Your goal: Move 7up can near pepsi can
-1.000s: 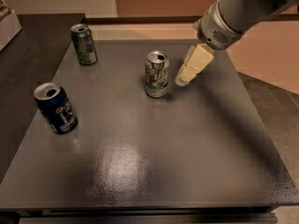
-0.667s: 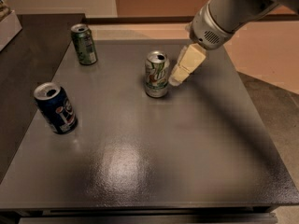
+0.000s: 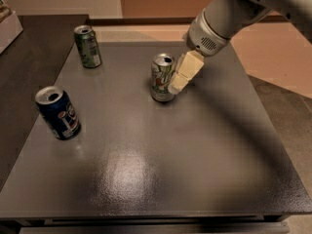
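The 7up can (image 3: 161, 78), white-silver with green lettering and an open silver top, stands upright near the middle of the dark table (image 3: 161, 169). The pepsi can (image 3: 58, 113), dark blue with a round logo, stands upright at the table's left side, well apart from the 7up can. My gripper (image 3: 176, 83), cream-coloured, reaches down from the upper right on a white arm and sits right against the 7up can's right side.
An all-green can (image 3: 87, 46) stands upright at the table's back left. A white box edge (image 3: 9, 27) shows at the far left on a dark counter. The floor lies beyond the table's right edge.
My gripper has moved left and slightly down, from a short way right of the 7up can to right against its side. The cans have not moved.
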`<state>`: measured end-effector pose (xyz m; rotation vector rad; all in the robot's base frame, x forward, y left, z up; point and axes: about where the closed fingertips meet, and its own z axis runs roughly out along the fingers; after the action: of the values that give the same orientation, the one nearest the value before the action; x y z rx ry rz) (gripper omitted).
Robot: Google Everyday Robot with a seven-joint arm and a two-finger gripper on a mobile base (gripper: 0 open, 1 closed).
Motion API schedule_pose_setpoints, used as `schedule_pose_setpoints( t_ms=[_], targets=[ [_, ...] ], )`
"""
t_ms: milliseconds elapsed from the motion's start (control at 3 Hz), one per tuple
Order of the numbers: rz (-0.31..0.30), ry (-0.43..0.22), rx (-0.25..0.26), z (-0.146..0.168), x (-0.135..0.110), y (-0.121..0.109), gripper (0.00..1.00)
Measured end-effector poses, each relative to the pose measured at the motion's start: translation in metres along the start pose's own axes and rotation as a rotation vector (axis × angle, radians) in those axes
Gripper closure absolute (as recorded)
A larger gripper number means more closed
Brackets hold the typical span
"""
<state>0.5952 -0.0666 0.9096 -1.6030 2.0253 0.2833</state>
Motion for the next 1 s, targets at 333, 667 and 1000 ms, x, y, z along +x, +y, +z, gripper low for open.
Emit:
schedule_pose_setpoints(
  t_ms=[333,667,1000],
  targets=[
    [-0.012,0.005,-0.032,0.010,-0.006,0.004,0.00],
    [-0.019,-0.004,-0.065,0.015,-0.011,0.007,0.16],
    [-0.036,-0.009,-0.094,0.016,-0.018,0.011,0.39]
  ],
)
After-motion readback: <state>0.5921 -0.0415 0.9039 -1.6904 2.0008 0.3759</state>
